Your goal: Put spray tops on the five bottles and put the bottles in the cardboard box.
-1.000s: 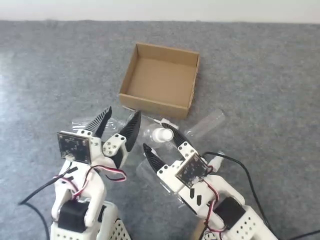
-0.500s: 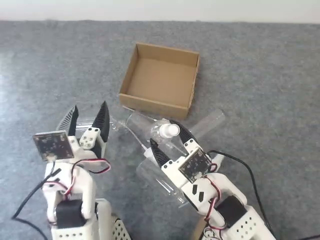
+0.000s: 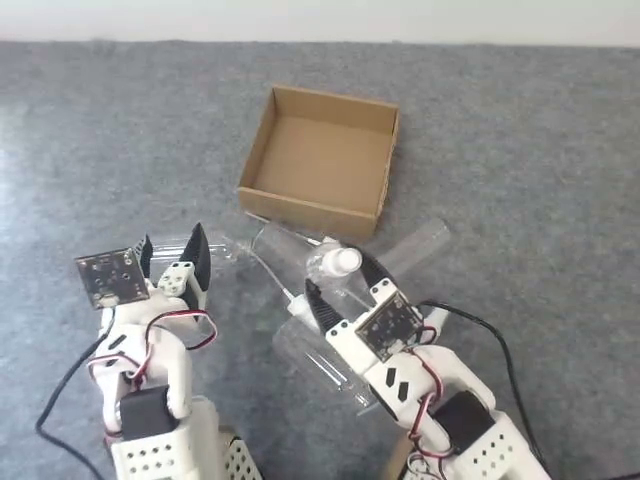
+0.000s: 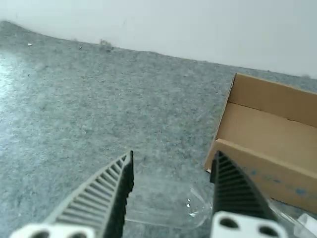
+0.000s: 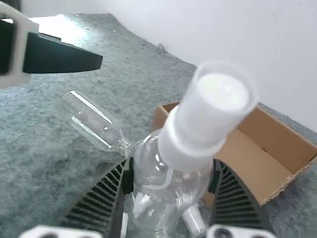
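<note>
Bottle (image 5: 168, 196), white spray top (image 5: 213, 111) fitted, is pinched at a tilt in the right gripper (image 3: 338, 275), just in front of the cardboard box (image 3: 305, 208). The left gripper (image 3: 172, 240) is spread over a bare bottle (image 4: 163, 208) lying on the bench (image 3: 520, 150). Since a second ago the left gripper has moved left, away from the right gripper.

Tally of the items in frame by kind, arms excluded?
Cardboard box: 1
Clear bottles: 5, one in the right gripper
White spray tops: at least 2, one fitted on the held bottle; more may be hidden
Total: at least 8
</note>
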Robot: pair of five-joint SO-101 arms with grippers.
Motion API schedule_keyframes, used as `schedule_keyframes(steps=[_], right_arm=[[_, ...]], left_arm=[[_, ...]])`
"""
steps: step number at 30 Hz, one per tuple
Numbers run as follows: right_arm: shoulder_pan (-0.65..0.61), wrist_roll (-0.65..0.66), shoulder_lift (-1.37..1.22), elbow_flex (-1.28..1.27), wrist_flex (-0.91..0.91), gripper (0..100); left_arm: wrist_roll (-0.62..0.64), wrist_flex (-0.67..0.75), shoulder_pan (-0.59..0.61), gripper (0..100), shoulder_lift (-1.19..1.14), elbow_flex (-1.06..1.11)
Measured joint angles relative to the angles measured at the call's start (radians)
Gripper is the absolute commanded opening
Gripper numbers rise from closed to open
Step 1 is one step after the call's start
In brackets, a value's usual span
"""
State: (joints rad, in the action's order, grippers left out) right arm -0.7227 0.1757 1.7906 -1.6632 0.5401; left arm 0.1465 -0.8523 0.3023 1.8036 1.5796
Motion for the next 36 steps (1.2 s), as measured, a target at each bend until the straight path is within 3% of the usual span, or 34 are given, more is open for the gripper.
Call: schedule_keyframes(steps=[19, 36], right_arm=[[0.107, 0.0, 0.002, 0.02, 0.002, 14.3], [0.112, 0.003, 0.002, 0.29, 0.002, 14.3]], left_arm=[[0.0, 0.0, 0.006, 24, 0.0, 0.023], [0.0, 0.0, 0.006, 24, 0.0, 0.023]])
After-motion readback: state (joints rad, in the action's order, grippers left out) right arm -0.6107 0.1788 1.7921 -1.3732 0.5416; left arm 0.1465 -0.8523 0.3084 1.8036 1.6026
